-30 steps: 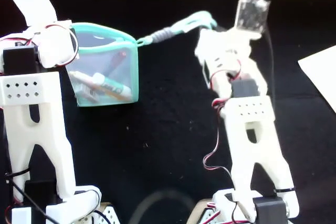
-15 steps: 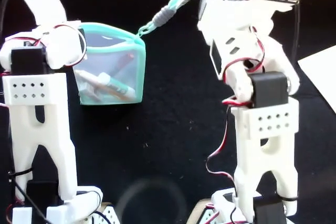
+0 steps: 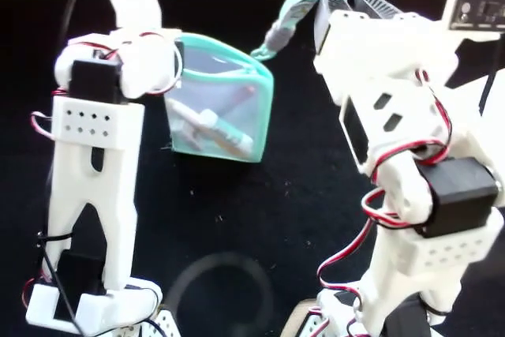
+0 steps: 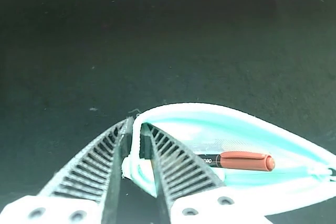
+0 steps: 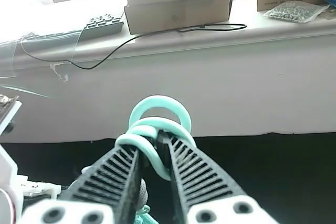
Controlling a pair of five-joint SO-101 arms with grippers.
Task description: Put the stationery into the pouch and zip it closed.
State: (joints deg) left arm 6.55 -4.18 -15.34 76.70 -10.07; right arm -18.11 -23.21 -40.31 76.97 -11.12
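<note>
Your stationery (image 3: 211, 125) is already inside the pouch (image 3: 237, 84), which is held up near the table's (image 3: 237, 219) far edge. Your left gripper (image 4: 136, 129) is clamped on its rim, and your right gripper (image 5: 149, 148) on the teal pull loop (image 5: 157, 113). The mouth gapes, so zipping remains.

middle gap: bare black table (image 3: 260, 203) between the two arms, lower centre of the high view, plenty of room
upper centre: pouch (image 3: 225, 112) in the way, strap (image 3: 278, 31) strung from it up to the right arm (image 3: 394, 76)
left side: left arm (image 3: 91, 171) tight against the pouch
</note>
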